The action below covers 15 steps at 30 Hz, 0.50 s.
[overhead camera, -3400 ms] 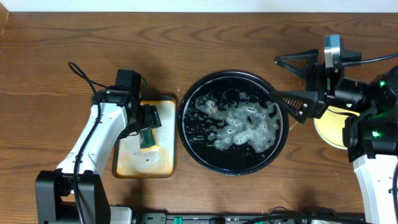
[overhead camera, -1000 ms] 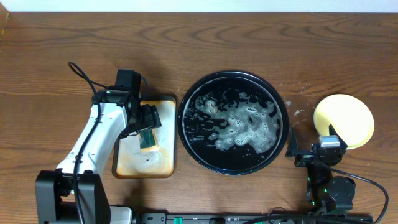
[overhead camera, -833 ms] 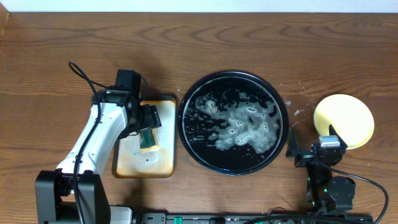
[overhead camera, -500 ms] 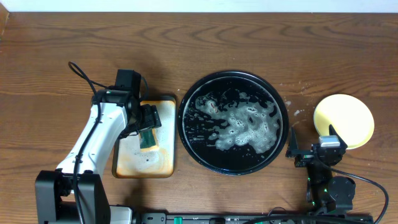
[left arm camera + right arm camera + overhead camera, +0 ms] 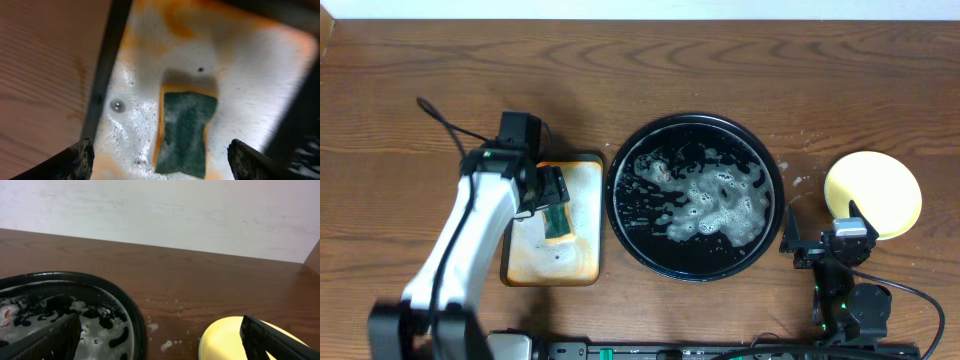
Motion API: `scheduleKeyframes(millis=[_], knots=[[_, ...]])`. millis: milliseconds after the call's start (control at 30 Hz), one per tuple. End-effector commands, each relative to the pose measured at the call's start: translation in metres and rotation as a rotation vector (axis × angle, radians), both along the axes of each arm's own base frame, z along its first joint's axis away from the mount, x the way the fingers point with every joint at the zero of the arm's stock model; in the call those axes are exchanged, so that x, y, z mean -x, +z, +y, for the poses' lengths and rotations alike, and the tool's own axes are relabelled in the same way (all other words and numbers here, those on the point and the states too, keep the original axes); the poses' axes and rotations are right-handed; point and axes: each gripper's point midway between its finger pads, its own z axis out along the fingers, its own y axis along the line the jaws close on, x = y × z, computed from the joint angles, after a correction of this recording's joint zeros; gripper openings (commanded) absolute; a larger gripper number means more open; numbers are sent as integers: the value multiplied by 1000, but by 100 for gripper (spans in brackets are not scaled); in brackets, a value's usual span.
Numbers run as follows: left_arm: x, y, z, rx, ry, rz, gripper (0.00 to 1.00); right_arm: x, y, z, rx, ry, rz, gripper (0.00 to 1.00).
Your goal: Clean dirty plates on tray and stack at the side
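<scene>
– Jaws first. How do mine look?

– Your left gripper (image 5: 165,157) is wide open and holds nothing. It hangs right over the green sponge (image 5: 185,132). The sponge lies flat in the small orange-stained tray (image 5: 535,260). I think it goes there so it does not drip on the table (image 5: 620,70).

– And my right one?

– Your right gripper (image 5: 162,337) is wide open too, with nothing in it. It sits low at the front of the table, near the yellow plate (image 5: 875,190). I guess you park it there to be out of the way.

– Where are the plates?

– None are on the big black tray (image 5: 692,264). Only white foam (image 5: 715,200) is in it. The yellow plate sits on the table to the right of the tray, apart from it. That looks like your side spot for the stack. I cannot tell if other plates hide under it.

– So am I nearly done?

– I think so. You have no dirty plate left to wash on the tray.
</scene>
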Motion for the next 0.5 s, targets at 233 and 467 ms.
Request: scheduleKeyframes(millis=[233,467], knots=[[12,120,23,-76,-5,-684,86,0,-1,-1,13,-5,3,99],[28,161,22,-128,-75,-1046,86,0,-1,-1,13,-5,3,99]])
